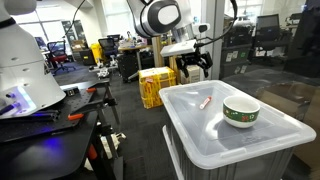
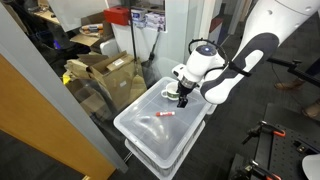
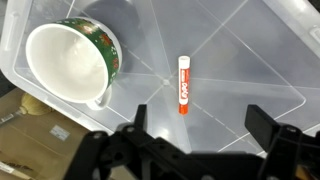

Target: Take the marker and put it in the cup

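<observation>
The tool (image 3: 200, 125) hangs spread wide and empty over the bin lid (image 3: 250, 60) — the marker (image 3: 184, 85) lies flat there, clear of the cup (image 3: 70, 60).

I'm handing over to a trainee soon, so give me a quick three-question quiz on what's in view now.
1. True or false: the marker lies inside the cup.
2. The jaws are: A) open and empty; B) shut on the marker; C) shut on the cup's rim.
3. What do the marker and cup both rest on?

Key: 1 false, the marker lies beside the cup; 2 A; 3 the bin lid.
</observation>
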